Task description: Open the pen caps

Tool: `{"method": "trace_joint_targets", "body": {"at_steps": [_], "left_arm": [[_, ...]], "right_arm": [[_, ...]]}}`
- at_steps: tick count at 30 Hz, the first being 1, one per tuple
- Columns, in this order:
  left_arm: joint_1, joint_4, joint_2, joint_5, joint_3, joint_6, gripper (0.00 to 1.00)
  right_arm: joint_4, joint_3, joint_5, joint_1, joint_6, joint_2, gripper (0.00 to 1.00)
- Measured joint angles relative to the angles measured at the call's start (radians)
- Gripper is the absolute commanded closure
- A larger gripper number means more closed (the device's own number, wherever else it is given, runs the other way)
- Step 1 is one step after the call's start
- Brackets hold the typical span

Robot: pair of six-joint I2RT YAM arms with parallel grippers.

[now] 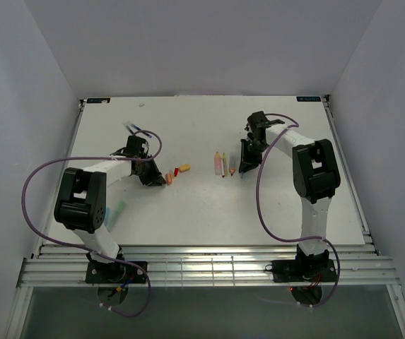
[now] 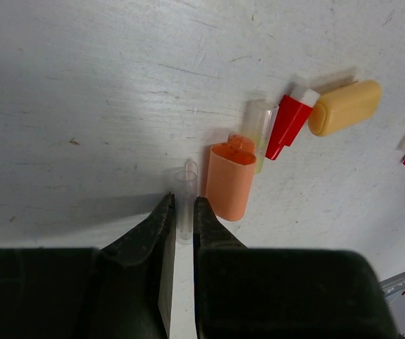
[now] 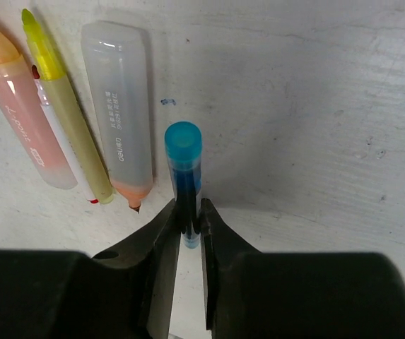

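My left gripper [image 2: 183, 203] is shut on a small clear pen cap [image 2: 186, 176] that pokes out ahead of its tips, low over the table. Just to its right lie an orange cap [image 2: 230, 180], a clear cap [image 2: 259, 126], a red cap [image 2: 289, 121] and a yellow cap [image 2: 345, 106]. My right gripper [image 3: 188, 209] is shut on a blue pen [image 3: 184, 152] near one end; its teal-blue other end points away from me. Left of it lie a pink highlighter [image 3: 22, 116], a yellow pen [image 3: 66, 116] and an uncapped clear-bodied orange highlighter [image 3: 120, 120].
In the top view the caps [image 1: 177, 171] sit by the left gripper [image 1: 149, 176] and the row of pens [image 1: 223, 164] by the right gripper [image 1: 244, 167]. A teal object [image 1: 119, 209] lies beside the left arm. A slim bluish thing [image 1: 133, 128] lies behind the left wrist.
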Motion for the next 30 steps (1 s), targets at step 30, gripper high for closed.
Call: {"method": "trace_joint_targets", "body": {"at_steps": [30], "left_arm": [[0.005,-0.163,-0.030,-0.101,0.176,-0.036,0.49]], "right_arm": [[0.003,-0.111,-0.052,0.038,0.009,-0.294,0.56]]}}
